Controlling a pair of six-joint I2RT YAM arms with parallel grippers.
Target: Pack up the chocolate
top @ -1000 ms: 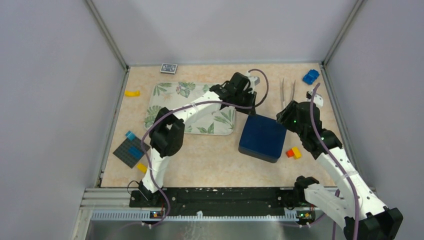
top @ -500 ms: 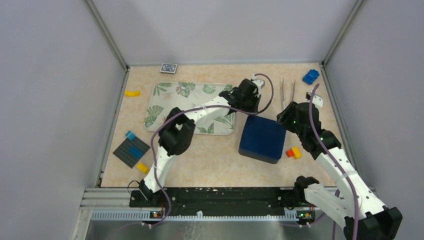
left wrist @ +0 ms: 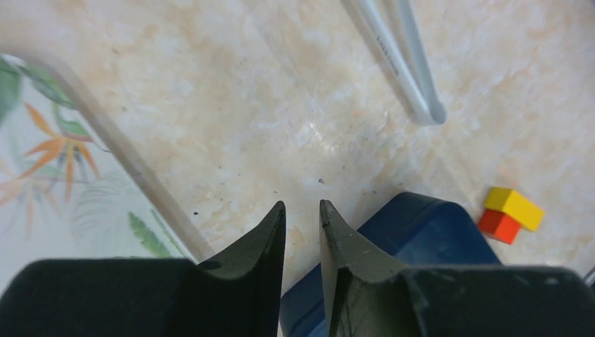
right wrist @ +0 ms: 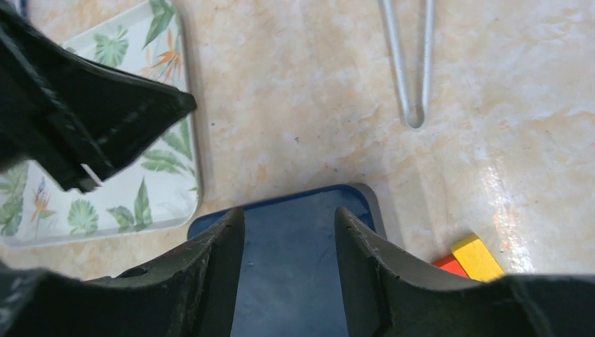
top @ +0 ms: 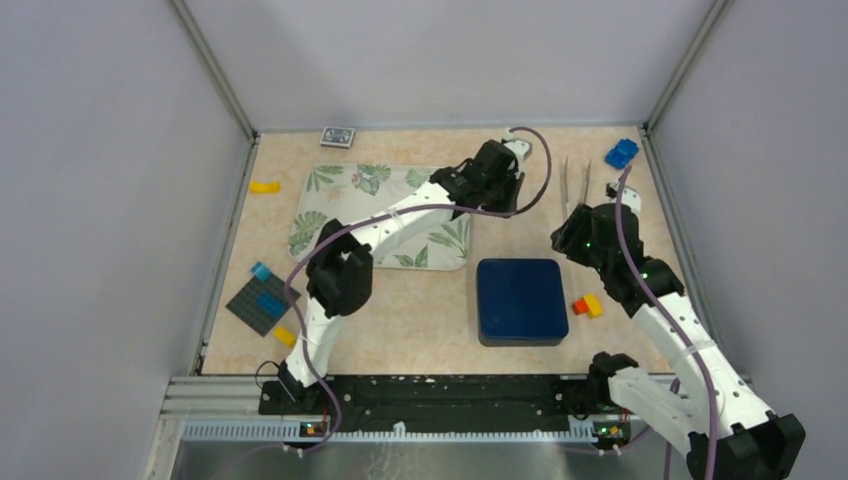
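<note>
No chocolate shows in any view. A dark blue box [top: 518, 300] lies flat and closed on the table, also visible in the left wrist view [left wrist: 421, 225] and the right wrist view [right wrist: 288, 242]. My left gripper [top: 497, 192] hangs beyond the box's far edge, beside the tray's corner. Its fingers [left wrist: 302, 205] stand a narrow gap apart with only bare table between them. My right gripper [top: 568, 238] hovers over the box's far right corner, open [right wrist: 289, 208] and empty.
A leaf-patterned tray [top: 330, 175] lies at the back left. Metal tweezers [top: 575, 185] lie behind the box. Red and yellow blocks [top: 587, 306] sit right of it. A grey baseplate [top: 262, 303], a yellow piece [top: 264, 186], a blue block [top: 621, 153] and a card deck [top: 337, 136] lie around the edges.
The blue box, skewed and further back before, now lies square and nearer the front. The left gripper swung to the box and has drawn back. The right arm barely moved.
</note>
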